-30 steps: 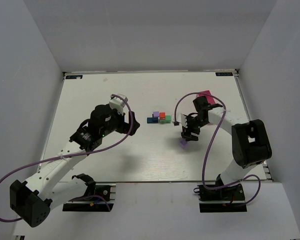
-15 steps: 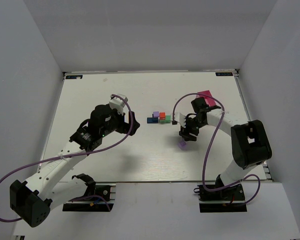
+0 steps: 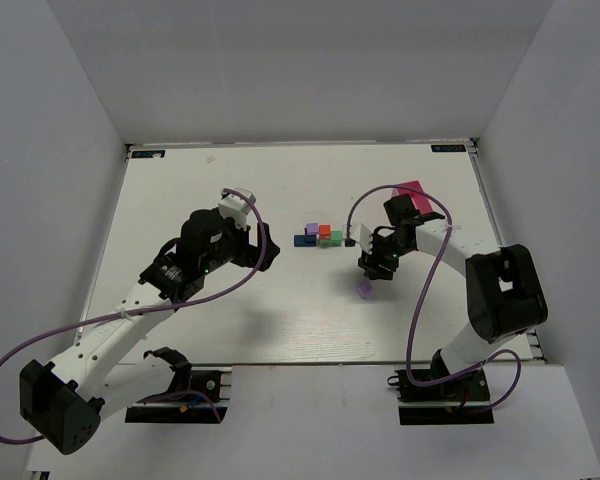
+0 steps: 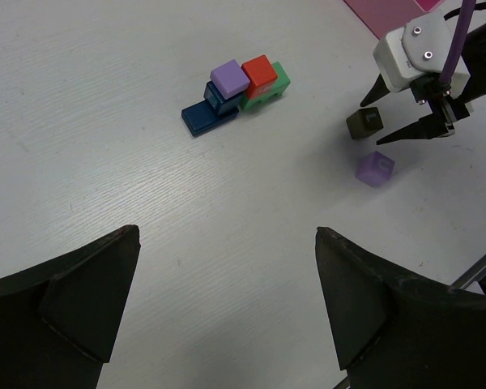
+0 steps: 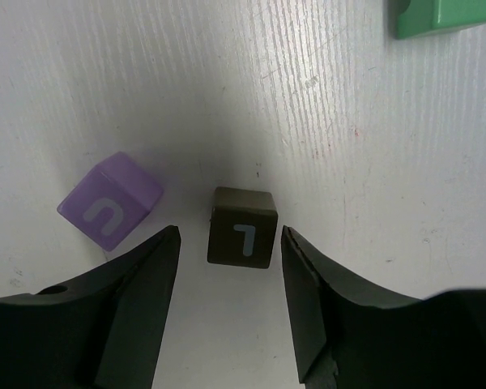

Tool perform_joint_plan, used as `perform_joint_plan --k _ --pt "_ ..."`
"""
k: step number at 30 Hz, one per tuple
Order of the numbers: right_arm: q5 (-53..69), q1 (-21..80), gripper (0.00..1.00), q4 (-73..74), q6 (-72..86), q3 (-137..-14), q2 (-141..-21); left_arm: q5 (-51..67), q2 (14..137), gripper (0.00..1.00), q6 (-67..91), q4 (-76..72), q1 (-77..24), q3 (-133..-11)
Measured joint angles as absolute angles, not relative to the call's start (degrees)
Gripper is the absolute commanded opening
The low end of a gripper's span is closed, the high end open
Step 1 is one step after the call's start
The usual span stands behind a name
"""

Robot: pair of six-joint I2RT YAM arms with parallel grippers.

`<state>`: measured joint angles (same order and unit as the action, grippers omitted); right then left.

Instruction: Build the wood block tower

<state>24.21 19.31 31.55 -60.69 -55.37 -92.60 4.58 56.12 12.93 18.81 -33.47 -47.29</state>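
Note:
Five blocks sit in a cluster mid-table: two dark blue (image 4: 201,117), one purple (image 4: 229,79), one red (image 4: 259,74) and one green (image 4: 274,86), seen from above as one group (image 3: 320,236). To their right a dark block (image 5: 242,227) marked with a pale letter rests on the table between the fingers of my right gripper (image 5: 230,235), which is open with a gap on each side. A lilac cube (image 5: 111,200) lies just beside one finger (image 5: 142,275), also on the table (image 3: 364,288). My left gripper (image 4: 227,233) hovers open and holds nothing, well short of the cluster.
A pink tray (image 3: 412,190) lies at the back right behind the right arm, its corner showing in the left wrist view (image 4: 385,14). White walls enclose the table on three sides. The left arm's purple cable (image 3: 265,262) loops near the cluster.
The right gripper has turned slightly over the dark block and its jaws have narrowed around it. The left arm and the blocks have not moved.

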Motion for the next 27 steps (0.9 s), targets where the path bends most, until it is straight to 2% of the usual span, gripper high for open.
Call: perform_joint_plan --k 2,6,7,13,20,27 --pt "24.23 19.31 0.58 31.53 -60.51 -55.35 -92.6 4.58 56.12 1.0 12.93 18.81 -33.47 -47.24" --pt "24.34 19.31 0.42 31.53 -60.38 -55.37 -92.64 4.51 56.12 1.0 12.93 18.81 -33.47 -47.2" --pt "24.43 19.31 0.36 31.55 -60.42 -55.37 -92.66 4.51 56.12 1.0 12.93 18.81 -33.47 -47.18" --pt "24.91 19.29 0.16 31.7 -60.31 -55.37 -92.68 4.21 56.12 1.0 12.93 18.81 -33.47 -47.18" --pt "25.04 19.27 0.09 34.02 -60.34 -58.26 -92.2 4.03 56.12 1.0 12.93 18.81 -33.47 -47.18" --pt "25.61 19.57 0.06 36.47 -60.27 -69.89 -90.48 4.01 56.12 1.0 12.67 18.81 -33.47 -47.18"
